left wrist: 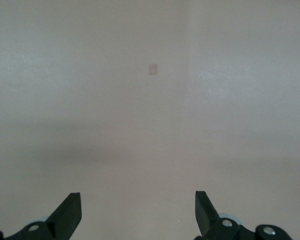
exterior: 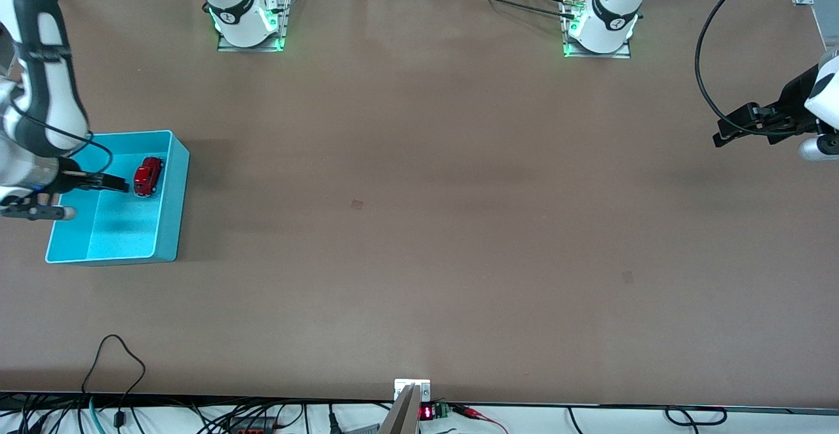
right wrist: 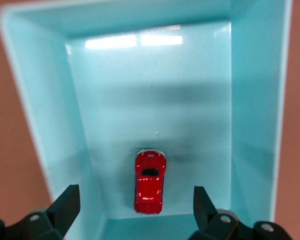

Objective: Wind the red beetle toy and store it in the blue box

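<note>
The red beetle toy [exterior: 148,176] lies on the floor of the blue box [exterior: 167,224], in the part of the box farther from the front camera. The box stands at the right arm's end of the table. My right gripper [exterior: 121,185] is open over the box, and nothing is between its fingers. In the right wrist view the toy [right wrist: 150,182] lies free on the box floor near one end wall, below the open right gripper [right wrist: 135,196], with the box walls [right wrist: 255,100] around it. My left gripper [exterior: 721,136] waits open and empty over the left arm's end of the table, and in its wrist view [left wrist: 138,200] it is over bare table.
The two arm bases [exterior: 249,21] [exterior: 600,27] stand at the table's back edge. Cables [exterior: 111,362] and a small mount [exterior: 411,391] lie along the front edge. A small square mark [exterior: 356,204] is on the brown tabletop.
</note>
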Tool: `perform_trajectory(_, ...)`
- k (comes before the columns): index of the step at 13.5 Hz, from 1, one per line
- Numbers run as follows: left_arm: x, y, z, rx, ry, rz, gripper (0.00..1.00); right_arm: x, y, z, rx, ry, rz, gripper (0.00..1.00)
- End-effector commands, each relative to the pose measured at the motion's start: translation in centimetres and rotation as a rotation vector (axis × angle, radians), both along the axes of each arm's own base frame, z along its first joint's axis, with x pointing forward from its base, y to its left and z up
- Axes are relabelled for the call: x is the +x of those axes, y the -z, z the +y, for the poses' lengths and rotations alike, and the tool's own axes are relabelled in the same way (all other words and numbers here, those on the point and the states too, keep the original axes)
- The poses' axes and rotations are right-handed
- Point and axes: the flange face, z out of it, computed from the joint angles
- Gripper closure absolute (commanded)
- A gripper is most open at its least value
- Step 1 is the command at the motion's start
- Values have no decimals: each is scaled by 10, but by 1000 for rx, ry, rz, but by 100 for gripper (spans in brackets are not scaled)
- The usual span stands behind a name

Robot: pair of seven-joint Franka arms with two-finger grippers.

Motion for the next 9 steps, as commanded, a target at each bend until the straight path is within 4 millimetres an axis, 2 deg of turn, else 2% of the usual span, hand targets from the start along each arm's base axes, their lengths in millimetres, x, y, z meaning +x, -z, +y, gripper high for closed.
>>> perform_trajectory(1, 3, -3, -3, -1, 35, -11, 0, 15, -74, 14, 14, -30, -32, 0)
perform_trajectory(2, 2, -2, -2, -1, 34, -10, 0, 21, -98, 36, 18, -69, -51, 0)
perform_trajectory(3, 2, -2, -2, -1, 34, -10, 0, 22, -126, 47, 20, -90, -60, 0)
perform_trajectory(6, 5, -7, -8, -6, 43, -37, 0, 16, -188, 92, -10, -187, -12, 0)
perform_trajectory(7, 5, -7, -8, -6, 43, -40, 0, 16, -211, 103, -21, -211, -19, 0)
perform_trajectory(9, 5, -7, -9, -8, 44, -39, 0, 8, -236, 113, -9, -223, 0, 0)
